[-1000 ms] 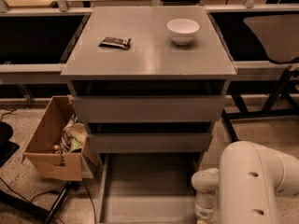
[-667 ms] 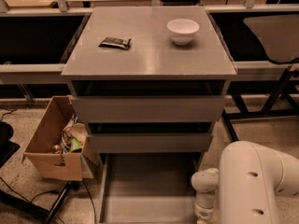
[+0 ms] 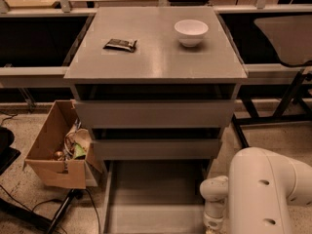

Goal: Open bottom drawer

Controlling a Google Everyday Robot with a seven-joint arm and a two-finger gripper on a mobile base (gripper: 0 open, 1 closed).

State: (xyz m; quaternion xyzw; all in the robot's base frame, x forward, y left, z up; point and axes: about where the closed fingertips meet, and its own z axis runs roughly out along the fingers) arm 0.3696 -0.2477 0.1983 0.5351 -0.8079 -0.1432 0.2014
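Note:
The grey cabinet has three drawers. The bottom drawer stands pulled out toward me, and its plain grey tray interior shows down to the bottom edge of the view. The widest drawer front and the mid-sized front sit above it. My white arm fills the lower right, and its wrist reaches down by the tray's right side. The gripper is below the bottom edge, out of view.
A white bowl and a dark packet lie on the cabinet top. A cardboard box of clutter stands on the floor to the left, with cables near it. Metal table frames flank the cabinet.

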